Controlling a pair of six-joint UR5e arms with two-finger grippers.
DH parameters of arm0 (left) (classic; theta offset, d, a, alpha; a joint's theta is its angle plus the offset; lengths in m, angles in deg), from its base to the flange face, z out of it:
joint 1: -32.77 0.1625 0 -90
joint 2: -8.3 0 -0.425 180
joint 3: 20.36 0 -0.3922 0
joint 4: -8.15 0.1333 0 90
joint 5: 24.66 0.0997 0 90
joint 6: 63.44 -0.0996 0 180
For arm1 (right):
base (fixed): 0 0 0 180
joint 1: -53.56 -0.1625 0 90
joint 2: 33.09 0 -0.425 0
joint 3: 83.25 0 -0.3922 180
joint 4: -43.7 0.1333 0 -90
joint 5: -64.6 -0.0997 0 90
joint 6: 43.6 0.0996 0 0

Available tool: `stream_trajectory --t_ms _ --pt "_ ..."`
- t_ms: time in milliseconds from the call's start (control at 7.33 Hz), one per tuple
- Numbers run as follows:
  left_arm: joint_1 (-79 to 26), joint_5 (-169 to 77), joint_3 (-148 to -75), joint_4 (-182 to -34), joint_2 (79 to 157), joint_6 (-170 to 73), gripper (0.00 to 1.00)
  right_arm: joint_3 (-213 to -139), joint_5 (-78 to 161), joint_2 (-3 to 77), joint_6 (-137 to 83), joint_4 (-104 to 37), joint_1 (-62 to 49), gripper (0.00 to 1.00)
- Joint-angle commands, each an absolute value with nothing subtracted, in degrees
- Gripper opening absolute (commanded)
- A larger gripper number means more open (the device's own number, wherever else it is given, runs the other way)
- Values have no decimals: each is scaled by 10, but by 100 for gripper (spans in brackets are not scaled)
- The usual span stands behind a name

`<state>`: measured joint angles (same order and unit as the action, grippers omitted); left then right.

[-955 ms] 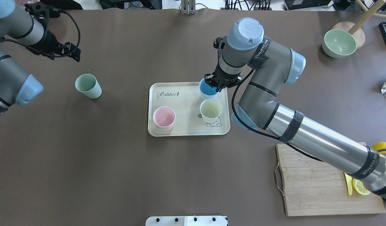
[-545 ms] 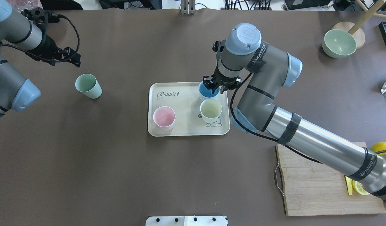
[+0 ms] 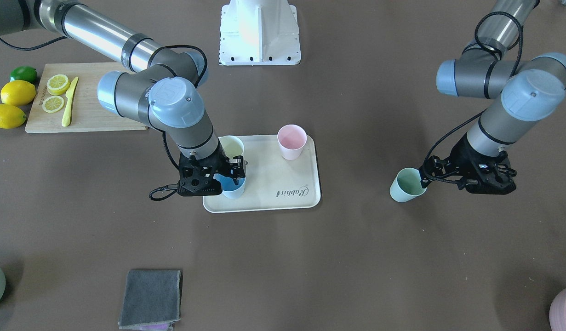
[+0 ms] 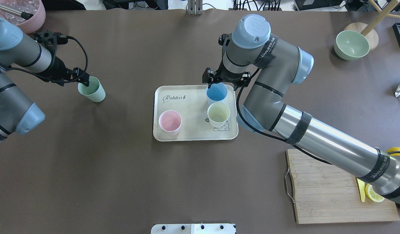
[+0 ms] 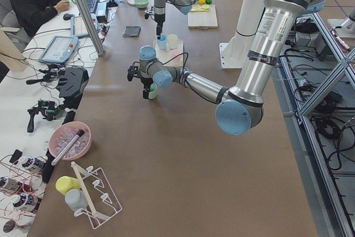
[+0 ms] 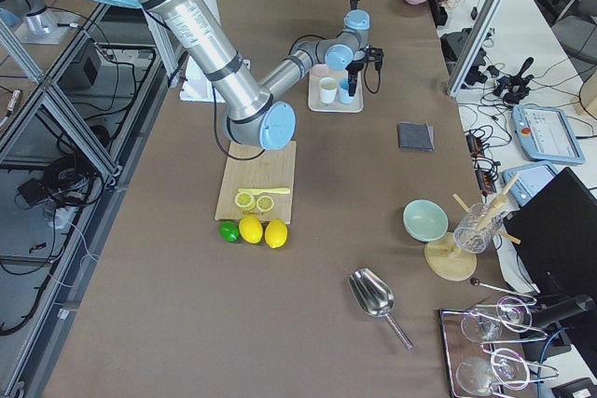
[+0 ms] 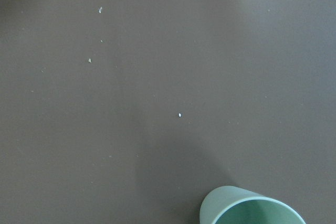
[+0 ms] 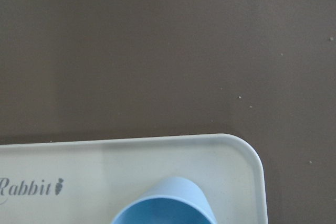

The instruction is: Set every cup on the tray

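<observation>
Cream tray (image 4: 191,110) lies in the middle of the desk (image 4: 105,182), with a pink cup (image 4: 170,122) on its near left and a pale yellow cup (image 4: 218,114) on its near right. Just beyond the yellow one a blue cup (image 4: 216,92) stands upright in the far right corner, the right jaws parted over its far rim, gripping nothing. Well left, off the tray, a green cup (image 4: 91,88) stands on the desk, the left jaws seemingly spread at its far rim.

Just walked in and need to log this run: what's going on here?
Pink cup, yellow cup and blue cup stand on the tray. The right gripper sits at the blue cup's rim. The left gripper is at the rim of the green cup, the only one off the tray.
</observation>
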<state>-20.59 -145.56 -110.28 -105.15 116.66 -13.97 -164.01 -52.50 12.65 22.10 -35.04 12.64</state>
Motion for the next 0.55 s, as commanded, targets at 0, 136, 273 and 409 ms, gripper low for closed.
stream_trajectory --t_ms 0,136,273,409 --pt "-186 -1441 -1096 -1069 1159 -131 83 -1659 -555 127 221 -364 103 99" --pt "-186 -1442 -1096 -1069 1160 -132 35 -1684 -559 127 220 -396 96 99" --pt "-186 -1442 -1097 -1069 1161 -136 0 -1703 -572 127 216 -420 89 99" --pt "-186 -1442 -1096 -1068 1167 -132 0 -1710 -585 131 213 -423 77 99"
